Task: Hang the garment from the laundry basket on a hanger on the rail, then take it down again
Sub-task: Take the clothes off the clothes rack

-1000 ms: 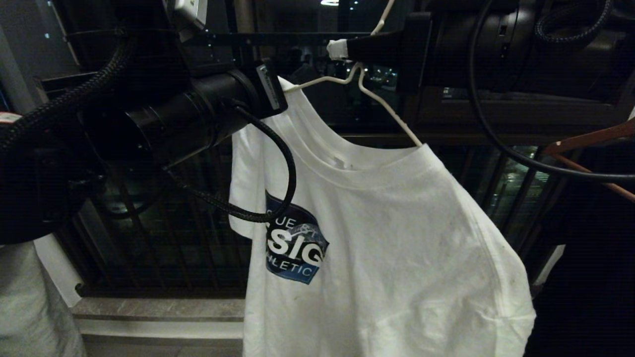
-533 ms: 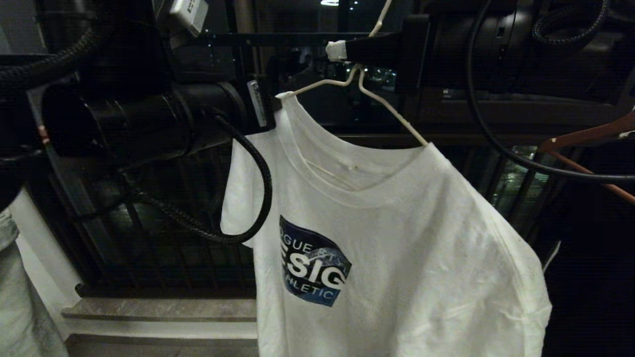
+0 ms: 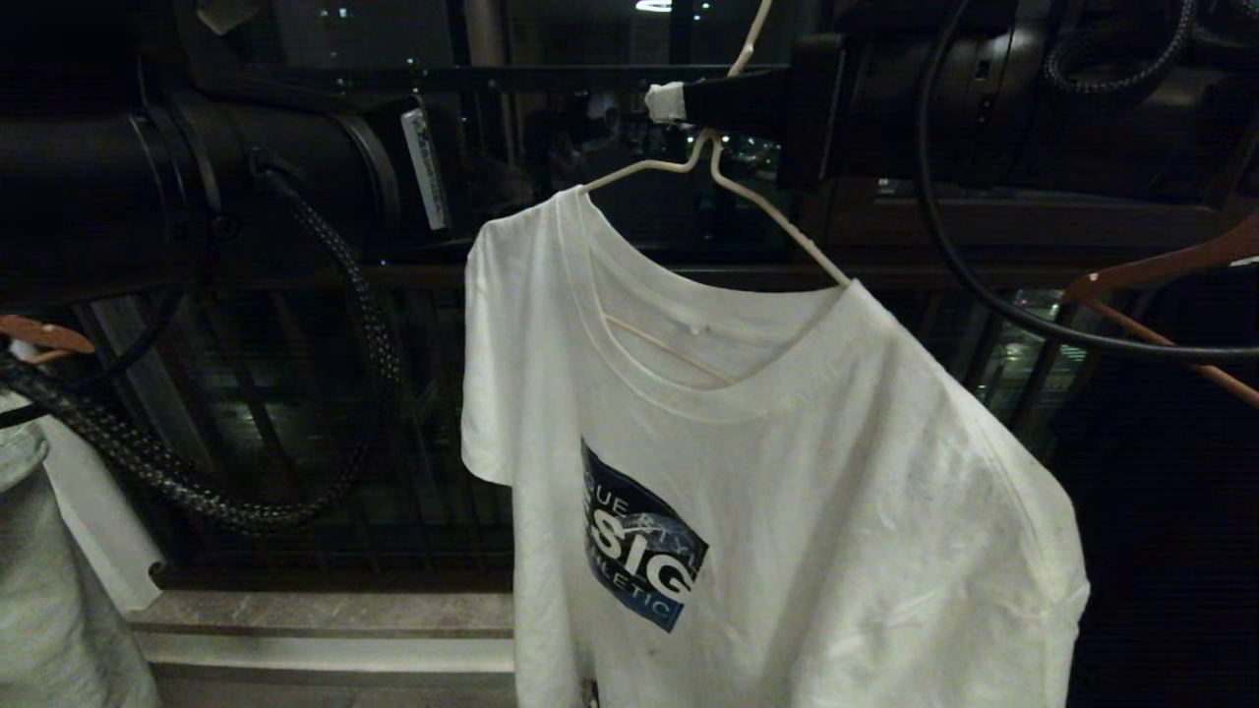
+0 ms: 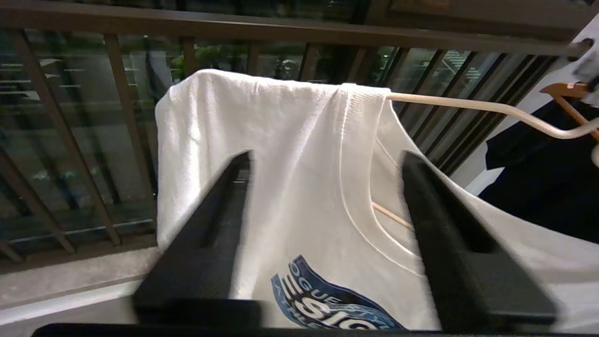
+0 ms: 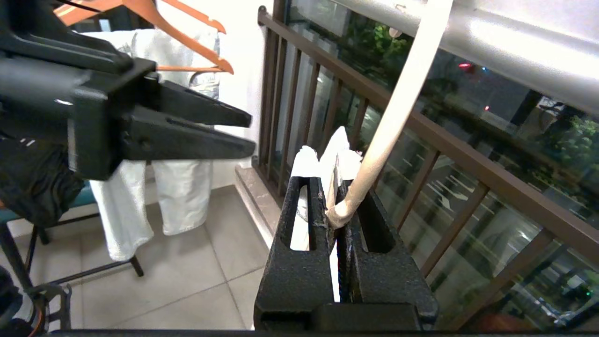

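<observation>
So the dressing part looks pretty much sorted: the white short-sleeved T-shirt with the dark blue lettered print (image 3: pixel 767 472) is draped over the thin white wire hanger (image 3: pixel 777 221) in the middle of the head view, with one wire shoulder poking out of the collar at upper centre and the other running down to the right under the fabric. The left sleeve side hangs down from the spread shoulder, so the shirt looks properly seated. The hanger's twisted neck is pinched by the right gripper (image 3: pixel 679 101) at the top centre of the head view, the jaws clamped tight on the wire, which is confirmed in the right wrist view, where the wire (image 5: pixel 393 117) is seen rising from between the closed black fingers (image 5: pixel 304 224). The slim pale grey rail (image 5: pixel 491 42) is seen across the upper right of that view, and the wire runs up towards it, but whether the hook is already over the bar can't be told, since the hook's top is cut off. The left gripper (image 4: pixel 327 159) is spread wide with nothing in it, its two black fingers framing the shirt's shoulder without touching it. What's left, judging by this: the hook probably needs to be settled on the rail and released, and then the whole taking-down half is still to be done. The laundry basket isn't in any view.
</observation>
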